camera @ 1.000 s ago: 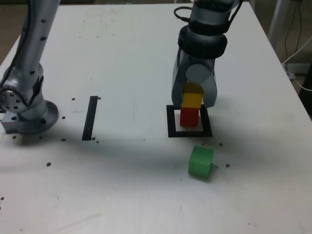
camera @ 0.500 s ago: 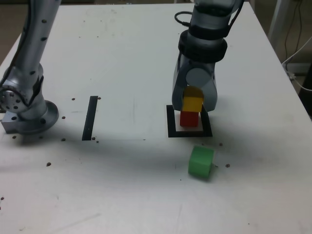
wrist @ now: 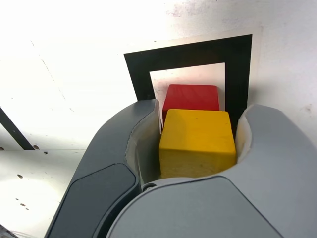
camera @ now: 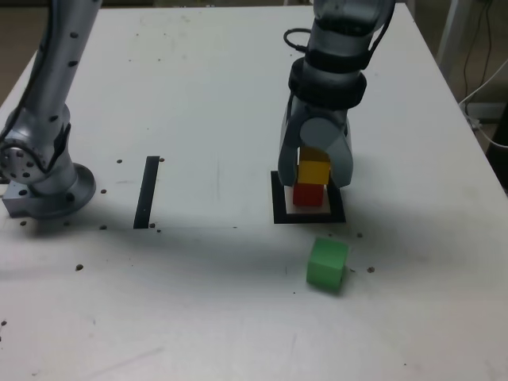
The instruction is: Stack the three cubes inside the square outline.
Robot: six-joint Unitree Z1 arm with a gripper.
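The yellow cube point(camera: 313, 171) point(wrist: 198, 141) sits on the red cube point(camera: 308, 194) point(wrist: 190, 96), which stands inside the square outline point(camera: 278, 208) point(wrist: 188, 54). My gripper point(camera: 315, 176) point(wrist: 199, 113) points down around the yellow cube, one finger on each side. In the wrist view its jaws stand slightly parted, with a narrow gap between one pad and the cube, so it is open. The green cube point(camera: 327, 264) lies on the table in front of the outline, apart from it and slightly turned.
A straight black tape strip point(camera: 147, 192) lies to the exterior view's left of the outline. The arm's base point(camera: 44, 182) stands at the far left of the table. Cables point(camera: 484, 87) hang beyond the table's right edge. Small dark specks dot the tabletop.
The gripper shifted a little at the same height, with the yellow cube on the red one. Its jaws then parted slightly from the yellow cube. The green cube has not moved.
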